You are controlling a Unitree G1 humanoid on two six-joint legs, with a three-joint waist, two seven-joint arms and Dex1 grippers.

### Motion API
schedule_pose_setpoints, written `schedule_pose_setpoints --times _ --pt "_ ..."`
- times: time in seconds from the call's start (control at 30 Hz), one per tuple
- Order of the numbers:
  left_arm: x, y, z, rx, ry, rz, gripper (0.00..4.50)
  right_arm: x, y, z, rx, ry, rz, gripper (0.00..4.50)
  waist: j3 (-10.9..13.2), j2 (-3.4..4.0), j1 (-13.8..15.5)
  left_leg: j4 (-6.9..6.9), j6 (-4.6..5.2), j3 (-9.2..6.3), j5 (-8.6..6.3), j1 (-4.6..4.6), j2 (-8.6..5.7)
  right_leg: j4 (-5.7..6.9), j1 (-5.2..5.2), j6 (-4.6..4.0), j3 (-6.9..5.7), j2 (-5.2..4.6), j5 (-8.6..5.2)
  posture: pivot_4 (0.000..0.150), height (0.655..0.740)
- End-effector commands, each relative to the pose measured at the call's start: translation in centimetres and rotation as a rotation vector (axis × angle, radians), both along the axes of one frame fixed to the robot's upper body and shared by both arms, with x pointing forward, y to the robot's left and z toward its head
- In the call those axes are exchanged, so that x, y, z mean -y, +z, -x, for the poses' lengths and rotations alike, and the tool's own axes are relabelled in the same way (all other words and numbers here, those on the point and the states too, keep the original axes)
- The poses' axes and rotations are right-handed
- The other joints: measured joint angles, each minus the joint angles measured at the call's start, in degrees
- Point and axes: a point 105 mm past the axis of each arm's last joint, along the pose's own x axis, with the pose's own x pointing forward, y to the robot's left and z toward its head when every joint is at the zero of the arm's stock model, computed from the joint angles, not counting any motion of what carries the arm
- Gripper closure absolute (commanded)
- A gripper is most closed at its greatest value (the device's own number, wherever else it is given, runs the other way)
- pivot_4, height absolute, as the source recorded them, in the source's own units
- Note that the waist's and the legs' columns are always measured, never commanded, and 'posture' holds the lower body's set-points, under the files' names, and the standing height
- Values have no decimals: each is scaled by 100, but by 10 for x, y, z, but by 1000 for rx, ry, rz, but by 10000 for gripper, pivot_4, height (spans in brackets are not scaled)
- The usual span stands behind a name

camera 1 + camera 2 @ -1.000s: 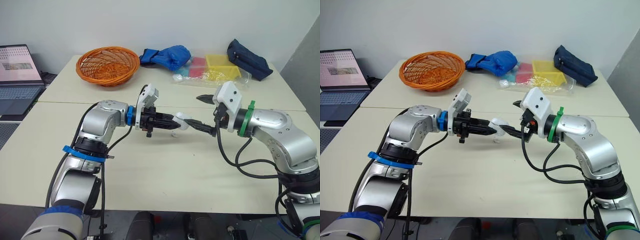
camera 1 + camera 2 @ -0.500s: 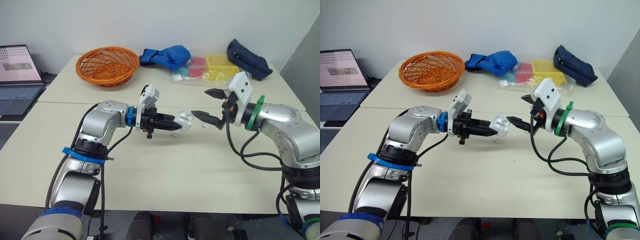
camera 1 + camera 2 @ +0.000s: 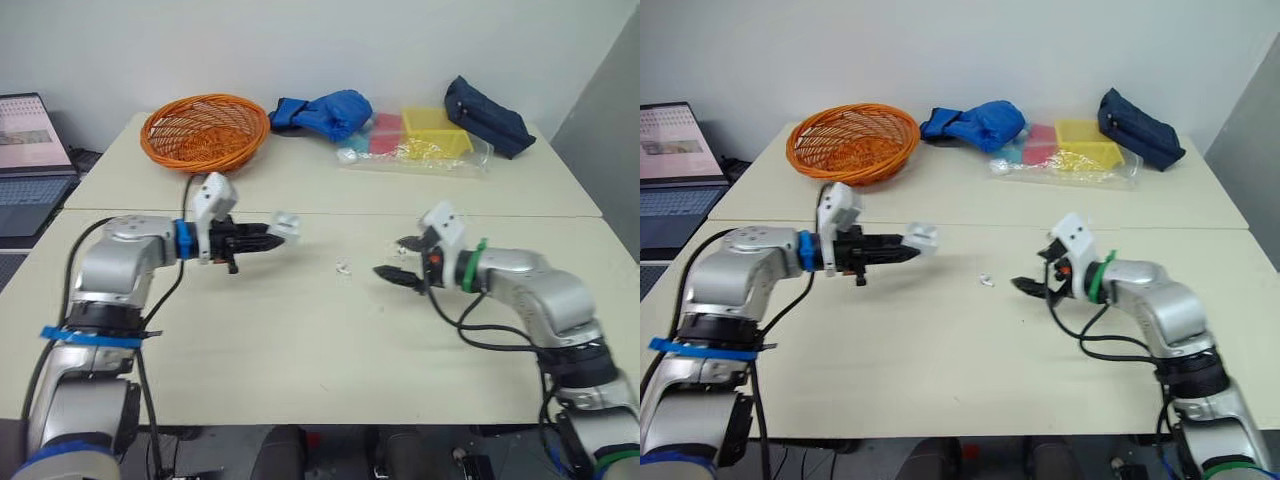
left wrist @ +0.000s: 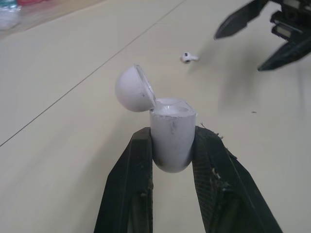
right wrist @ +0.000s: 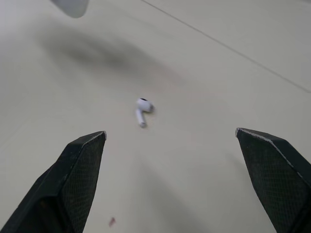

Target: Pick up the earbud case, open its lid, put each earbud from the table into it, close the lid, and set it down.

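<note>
**Earbud case** (image 4: 170, 138): centre of the left wrist view, held off the desk (image 3: 300, 340). The left gripper (image 3: 268, 236) clamps its lower body between both fingers. The lid is hinged back and open. The interior is pale, and whether an earbud is seated inside cannot be told.

**Earbuds** (image 5: 143, 110): two, loose on the desk: one at centre frame, between the arms, the other by the right gripper's fingers.

**Right gripper** (image 5: 170, 132): fingers spread wide and holding nothing, low over the desk just right of the centre earbud.

**Basket** (image 3: 205, 160): upper left, nothing seen inside.

**Clear bag** (image 3: 455, 160): upper centre, holding yellow and pink boxes.

**Risks**
- A small, light earbud may skid or flick away as the fingers close on it.
- An off-centre pinch may drop it in transit.
- Pressing it in may twist the case in its grip or knock the lid shut.
</note>
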Motion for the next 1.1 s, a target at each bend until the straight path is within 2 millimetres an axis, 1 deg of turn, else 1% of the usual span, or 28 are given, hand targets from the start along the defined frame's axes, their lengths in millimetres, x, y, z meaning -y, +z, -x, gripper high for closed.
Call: schedule_pose_setpoints --times 0.03,0.07,0.17,0.33,0.4,0.5,0.57,0.8,0.83,0.9,0.93,1.03,1.1 --pt "-1 16 8 70 -1 5 37573 -15 -7 -11 36 9 12 266 0 0 5 0 0 1 0 0 -1 -1 0 0 0 -2 0 1500 7400" --pt "1 16 11 69 -1 9 37573 -23 -14 -17 33 4 7 266 -1 -1 8 0 0 2 0 0 -3 -1 1 0 1 -3 0 1500 7400" --pt "8 14 21 62 -10 22 37573 -36 -29 -30 55 -6 40 266 0 -2 9 4 -2 3 1 0 -3 0 2 2 2 -4 1 1500 7400" --pt "7 12 29 51 5 22 37573 -43 -45 -43 56 -39 64 266 -1 -2 2 1 -2 1 1 1 -3 -1 2 1 2 -4 1 1500 7400" --pt "7 12 30 48 10 23 37573 -51 -50 -45 50 -34 58 266 -1 -2 -11 0 -2 2 1 9 -1 2 5 0 3 -2 2 1500 7400" --pt "8 12 30 47 11 22 37573 -60 -55 -47 43 -39 62 5546 -1 -3 -24 -3 -2 4 2 27 7 5 14 -5 6 6 5 1500 7400" --pt "7 13 30 49 13 25 37573 -65 -55 -45 37 -24 38 12624 -1 -2 -25 -4 -3 7 2 41 26 5 17 -20 14 17 14 1500 7400" --pt "5 13 29 47 15 16 37573 -67 -60 -35 58 12 46 38558 -1 -2 -24 -17 -3 22 1 58 71 3 21 -45 16 66 8 1500 7400" --pt "5 13 29 47 15 16 37573 -67 -60 -35 62 15 46 40996 -1 -2 -24 -20 -3 20 1 58 74 4 21 -51 15 70 6 1500 7400" --pt "7 13 28 50 8 16 37573 -69 -60 -27 56 47 31 40938 -1 -2 -23 -24 -3 20 1 57 76 6 16 -56 15 75 3 1500 7400" --pt "8 14 27 51 4 17 37573 -67 -59 -24 53 55 25 40938 -1 -2 -20 -24 -3 20 1 57 77 6 16 -58 15 76 2 1500 7400" --pt "11 14 27 51 -11 16 37573 -52 -52 -18 57 62 30 40938 -1 -2 -14 -25 -4 23 1 54 76 4 15 -59 16 75 2 1500 7400" --pt "13 13 29 47 -20 18 37573 -24 -42 -4 77 96 87 40938 0 -1 10 -23 -4 26 0 53 73 3 14 -59 17 71 1 1500 7400"
